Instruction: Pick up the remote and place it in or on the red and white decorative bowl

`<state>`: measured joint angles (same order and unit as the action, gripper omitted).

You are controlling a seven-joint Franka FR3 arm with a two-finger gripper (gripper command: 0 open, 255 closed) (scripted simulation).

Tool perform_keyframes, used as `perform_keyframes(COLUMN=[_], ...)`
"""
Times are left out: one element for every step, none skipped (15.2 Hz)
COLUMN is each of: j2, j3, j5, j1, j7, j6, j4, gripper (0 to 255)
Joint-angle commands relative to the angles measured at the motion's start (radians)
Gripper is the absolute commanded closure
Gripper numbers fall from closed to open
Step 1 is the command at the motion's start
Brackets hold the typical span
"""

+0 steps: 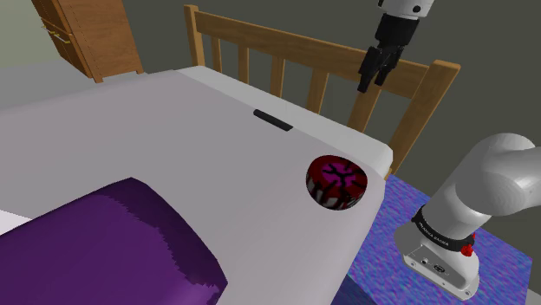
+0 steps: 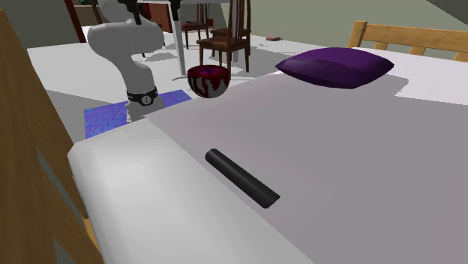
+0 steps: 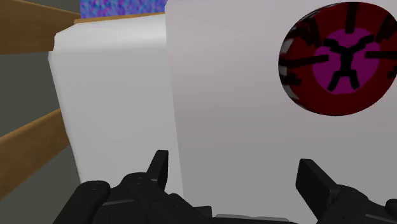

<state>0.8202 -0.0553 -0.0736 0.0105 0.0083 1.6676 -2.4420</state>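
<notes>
A slim black remote (image 1: 272,120) lies flat on the white bed (image 1: 173,147), close to the wooden footboard; the second exterior view shows the remote (image 2: 241,177) in the foreground. The round bowl (image 1: 337,182), red with black and white markings and a magenta centre, sits at the bed's corner nearest the robot stand. My gripper (image 1: 373,83) hangs open high above the footboard, apart from both the remote and the bowl. In the wrist view the gripper (image 3: 236,175) has its fingers wide apart with nothing between them, and the bowl (image 3: 340,58) lies beyond the fingers on one side.
A purple pillow (image 1: 104,243) takes up the bed's near left in the shoulder view. The slatted wooden footboard (image 1: 303,61) runs along the far edge. A blue rug (image 1: 416,217) lies under the stand. Chairs (image 2: 225,37) stand beyond the bed.
</notes>
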Motion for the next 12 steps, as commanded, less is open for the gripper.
perform_keyframes(j2=[0.000,-0.035,-0.071,-0.108,-0.145,-0.183,-0.222,-0.261,-0.300,-0.339,-0.379,-0.419], j3=[0.000,0.000,0.001,0.001,0.002,0.002,0.002,0.002,0.003,0.002,0.003,0.003], j5=[0.000,0.000,-0.001,-0.001,-0.001,-0.002,-0.002,-0.002,-0.003,-0.003,-0.004,-0.004], j1=[0.000,-0.001,-0.001,-0.002,-0.002,-0.003,-0.003,-0.004,-0.004,-0.005,-0.005,-0.005], j7=[0.000,-0.004,-0.008,-0.012,-0.016,-0.020,-0.023,-0.027,-0.031,-0.034,-0.038,-0.041], j6=[0.000,0.031,0.061,0.091,0.120,0.148,0.175,0.201,0.226,0.251,0.273,0.295], j4=[0.000,0.002,0.006,0.011,0.017,0.025,0.034,0.045,0.057,0.071,0.085,0.102], gripper=[0,0,0,0,0,0,0,0,0,0,0,0])
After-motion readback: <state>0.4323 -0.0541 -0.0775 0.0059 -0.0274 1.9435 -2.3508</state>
